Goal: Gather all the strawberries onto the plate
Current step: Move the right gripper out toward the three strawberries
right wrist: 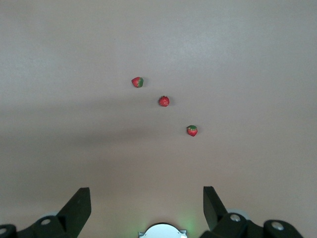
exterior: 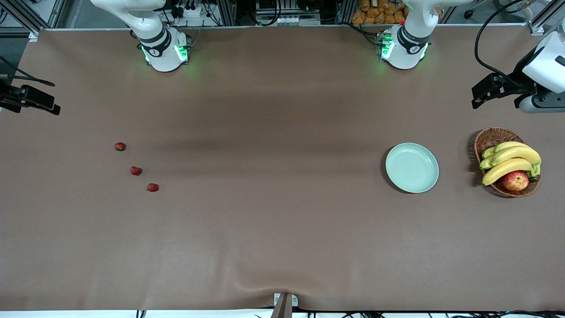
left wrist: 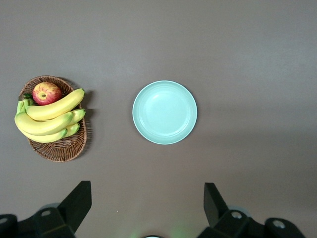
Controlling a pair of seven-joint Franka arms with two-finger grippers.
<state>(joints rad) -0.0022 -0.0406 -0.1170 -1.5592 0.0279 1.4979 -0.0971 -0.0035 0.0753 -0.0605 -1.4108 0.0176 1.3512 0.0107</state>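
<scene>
Right gripper (right wrist: 143, 210) spread wide, empty, high over the three strawberries (right wrist: 164, 101); left gripper (left wrist: 146, 206) likewise over the plate (left wrist: 164, 112).

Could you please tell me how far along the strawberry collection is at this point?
Nothing is done yet: the plate holds nothing. Nothing is in hand either; the left gripper hangs open over the table near the plate, the right gripper open near the berries. All three strawberries still lie on the table at the right arm's end.
</scene>
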